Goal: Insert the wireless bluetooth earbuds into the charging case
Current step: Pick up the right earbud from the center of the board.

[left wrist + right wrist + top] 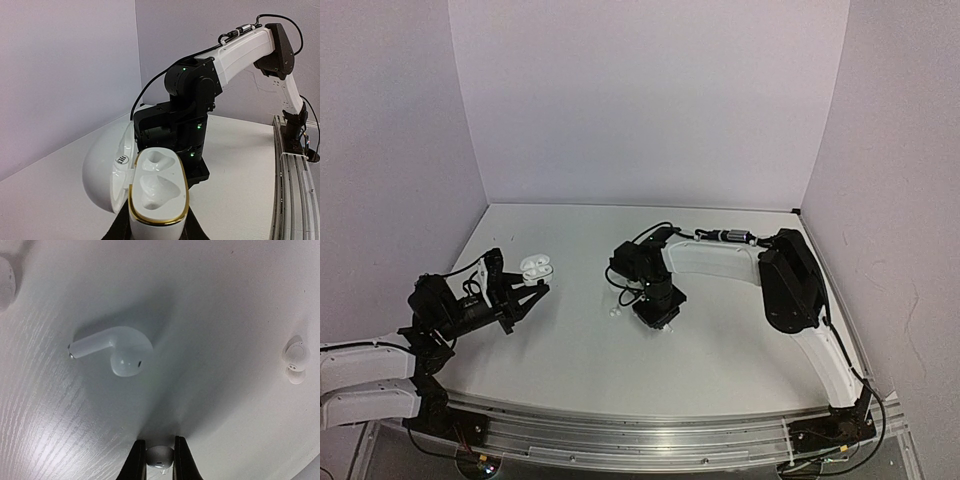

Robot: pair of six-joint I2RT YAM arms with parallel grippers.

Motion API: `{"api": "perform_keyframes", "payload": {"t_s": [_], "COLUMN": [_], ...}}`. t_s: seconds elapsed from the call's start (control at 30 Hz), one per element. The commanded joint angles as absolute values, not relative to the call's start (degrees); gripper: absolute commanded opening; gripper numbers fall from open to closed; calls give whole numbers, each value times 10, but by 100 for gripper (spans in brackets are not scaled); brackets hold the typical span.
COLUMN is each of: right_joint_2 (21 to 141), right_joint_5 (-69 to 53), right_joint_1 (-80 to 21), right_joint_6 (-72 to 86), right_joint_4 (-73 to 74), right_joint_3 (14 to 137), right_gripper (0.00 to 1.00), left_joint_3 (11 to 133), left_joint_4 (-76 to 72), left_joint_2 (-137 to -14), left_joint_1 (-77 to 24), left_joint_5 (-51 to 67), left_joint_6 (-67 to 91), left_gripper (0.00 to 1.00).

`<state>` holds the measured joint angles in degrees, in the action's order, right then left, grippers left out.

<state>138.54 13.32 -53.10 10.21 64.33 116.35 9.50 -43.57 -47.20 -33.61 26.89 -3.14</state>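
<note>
Over at nine o'clock on the white table (720,350), the left gripper (530,292) is clamped on the base of the charging case (159,200). From where I stand the case is held off the surface, its lid (102,175) swung open to the side. The left wrist view shows a gold rim around the case's mouth and two moulded wells facing up.

Near the middle of the table, the right arm (720,258) bends down so that the right gripper (656,318) points at the tabletop. Its fingers (137,460) stand narrow, and a small white earbud (160,456) sits pinched between them, right at the table surface.

Two more buds lie loose around it in the right wrist view. A stemmed earbud (115,351) lies on its side at about eleven o'clock from the pinched one, stem pointing toward nine. A round earbud (295,359) rests well apart at two o'clock. A pale shape at the top left edge of that view is cut off, and I can't tell what it is.

From above, one tiny white speck (615,311) shows just beside the right gripper at nine o'clock.
</note>
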Motion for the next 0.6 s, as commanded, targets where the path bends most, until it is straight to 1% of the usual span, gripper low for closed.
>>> {"api": "perform_keyframes", "payload": {"t_s": [0.0,0.07,0.1,0.23,0.33,0.37,0.43,0.57], "right_joint_2": [1389,1386,1383,1355,1314,1286,1222,1104], "right_joint_5": [139,139,138,136,137,141,163,215], "right_joint_1": [-535,-535,-535,-534,-536,-537,-549,-593], "right_joint_6": [110,117,123,165,239,259,310,366], "right_joint_4": [672,676,678,680,659,630,548,362], "right_joint_3": [1179,1195,1207,1268,1314,1311,1267,1136], "right_gripper": [6,1,0,0,0,0,0,0], "left_joint_3": [99,99,100,102,106,107,109,110], "left_joint_4": [-457,-456,-456,-452,-449,-448,-447,-454], "left_joint_2": [-462,-462,-462,-463,-460,-460,-458,-456], "left_joint_1": [-338,-338,-338,-338,-338,-338,-338,-338], "left_joint_5": [270,270,268,254,230,221,203,170], "left_joint_6": [-34,-33,-33,-33,-33,-34,-35,-36], "left_gripper": [0,0,0,0,0,0,0,0]}}
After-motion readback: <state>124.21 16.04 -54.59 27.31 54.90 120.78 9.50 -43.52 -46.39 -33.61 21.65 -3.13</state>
